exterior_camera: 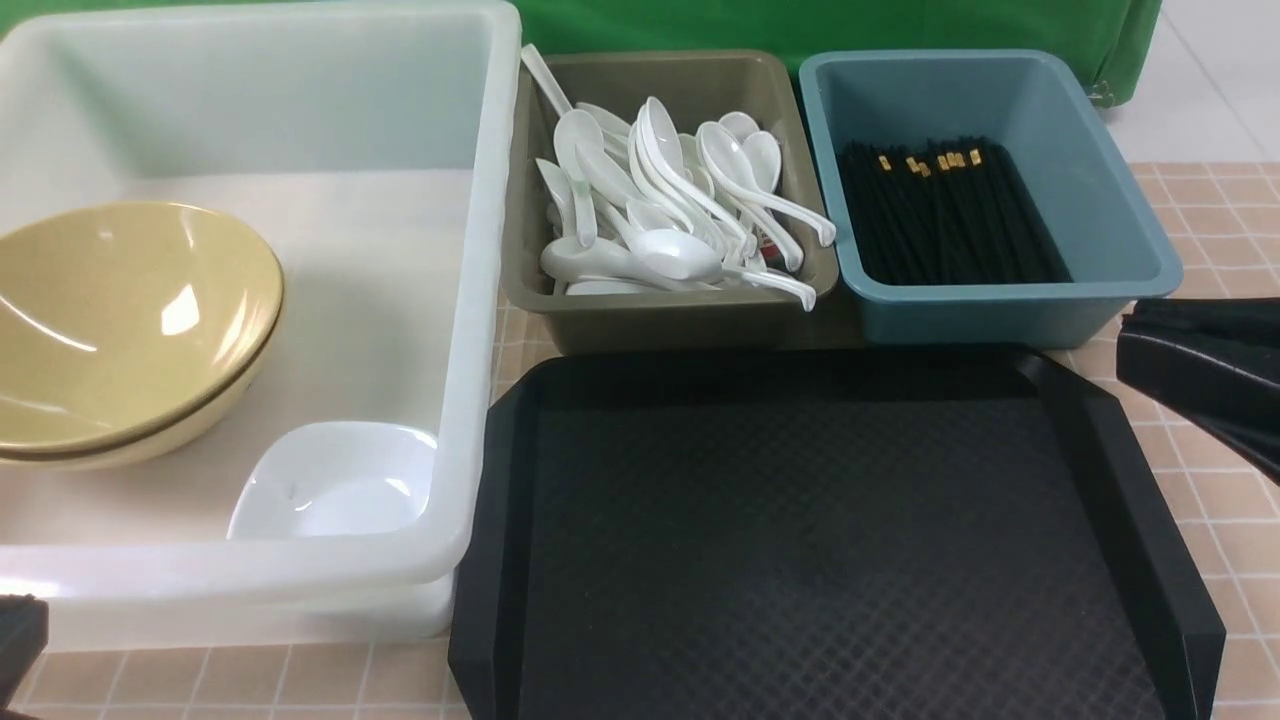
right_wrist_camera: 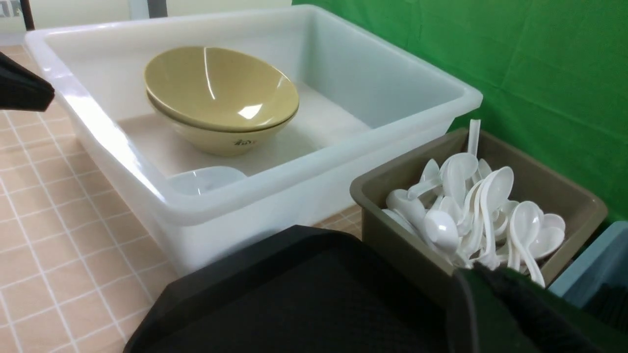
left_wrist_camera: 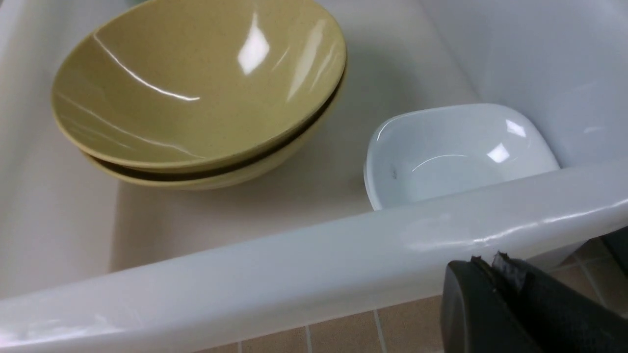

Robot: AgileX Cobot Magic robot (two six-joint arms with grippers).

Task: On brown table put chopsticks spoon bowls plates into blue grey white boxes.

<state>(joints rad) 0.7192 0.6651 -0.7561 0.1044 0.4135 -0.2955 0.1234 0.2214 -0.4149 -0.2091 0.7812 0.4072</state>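
Note:
Two stacked yellow bowls and a small white square dish lie in the white box. Several white spoons fill the grey box. Black chopsticks lie in the blue box. My left gripper is shut and empty, low outside the white box's near wall; only its corner shows in the front view. My right gripper is shut and empty at the right, near the blue box's front corner.
A black tray with nothing on it lies in front of the grey and blue boxes. The table has a brown tile pattern. A green cloth hangs behind the boxes.

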